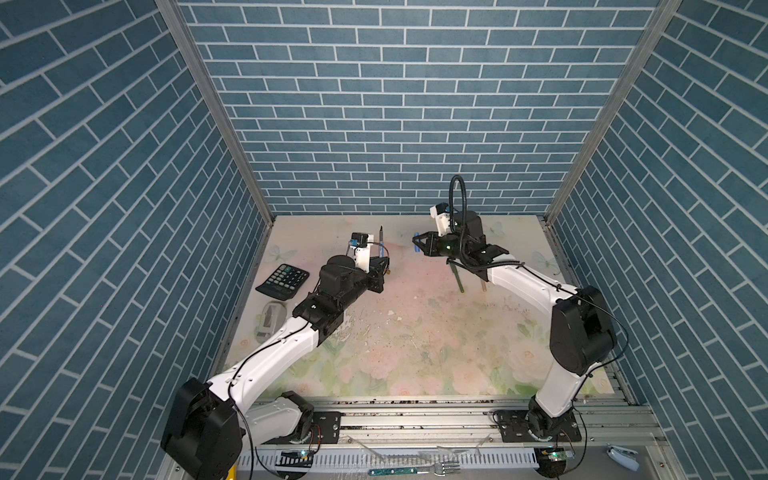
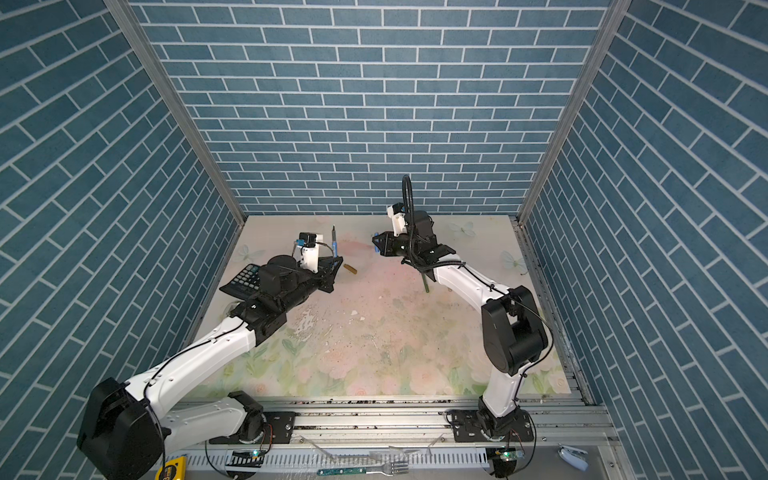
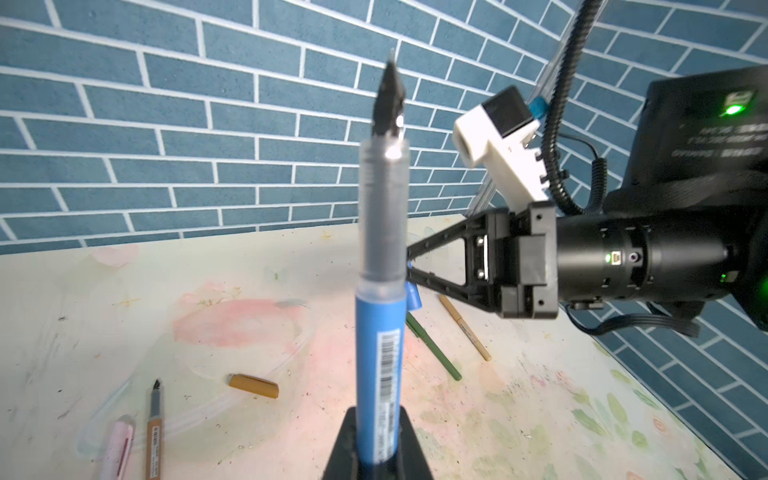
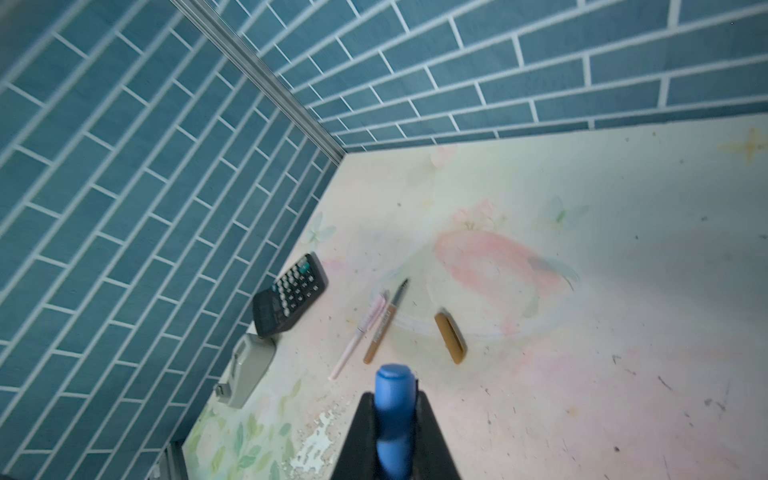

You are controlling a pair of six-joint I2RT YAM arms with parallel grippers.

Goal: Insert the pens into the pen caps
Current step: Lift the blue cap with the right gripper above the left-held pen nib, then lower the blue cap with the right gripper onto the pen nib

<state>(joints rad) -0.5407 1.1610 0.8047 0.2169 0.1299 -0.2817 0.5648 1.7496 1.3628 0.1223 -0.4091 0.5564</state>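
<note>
Jaws clamp: left gripper (image 3: 376,453) on blue pen (image 3: 380,332) at lower barrel, right gripper (image 4: 395,434) on blue cap (image 4: 394,386); both likely light, rigid, slick.

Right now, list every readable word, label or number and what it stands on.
None can be read.
Barcode label on the blue pen: blurred.
Label on the gold pen: blurred.
Print on the right arm: blurred.
Keys of the calculator: too small.
</note>
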